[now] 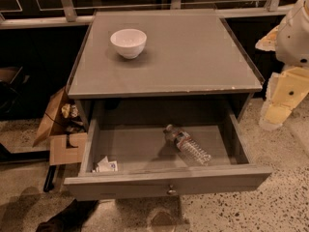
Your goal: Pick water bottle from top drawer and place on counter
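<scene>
The top drawer (164, 181) of a grey cabinet stands open, and the water bottle (188, 146) lies on its side on the drawer floor, right of centre, with a small white packet (107, 166) in the front left corner. The gripper (282, 100) hangs at the right edge of the view beside the cabinet, well apart from the bottle, and it is fully open. Expect the round, ribbed bottle to roll or slip from a shallow pinch, mind the arm under the counter (193, 57) edge, and set down away from the white bowl (128, 42).
</scene>
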You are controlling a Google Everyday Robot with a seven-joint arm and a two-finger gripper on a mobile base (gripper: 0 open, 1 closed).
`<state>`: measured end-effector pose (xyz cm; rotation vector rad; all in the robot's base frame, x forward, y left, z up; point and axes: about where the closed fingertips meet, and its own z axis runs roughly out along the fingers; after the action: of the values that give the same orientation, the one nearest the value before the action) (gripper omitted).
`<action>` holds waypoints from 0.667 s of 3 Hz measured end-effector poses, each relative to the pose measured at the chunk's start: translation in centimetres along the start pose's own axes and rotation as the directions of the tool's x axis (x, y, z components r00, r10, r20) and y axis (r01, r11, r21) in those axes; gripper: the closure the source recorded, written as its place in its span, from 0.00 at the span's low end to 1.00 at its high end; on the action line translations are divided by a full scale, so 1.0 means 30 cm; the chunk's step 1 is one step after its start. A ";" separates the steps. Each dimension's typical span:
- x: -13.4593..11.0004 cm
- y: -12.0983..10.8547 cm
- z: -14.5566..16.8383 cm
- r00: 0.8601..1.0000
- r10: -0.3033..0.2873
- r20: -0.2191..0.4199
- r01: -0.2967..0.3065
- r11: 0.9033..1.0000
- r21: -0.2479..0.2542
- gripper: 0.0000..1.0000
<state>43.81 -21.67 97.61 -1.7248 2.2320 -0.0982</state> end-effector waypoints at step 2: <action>0.000 0.000 0.000 1.000 0.000 0.000 0.000 1.000 0.000 0.16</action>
<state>43.81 -21.66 97.61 -1.7245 2.2320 -0.0983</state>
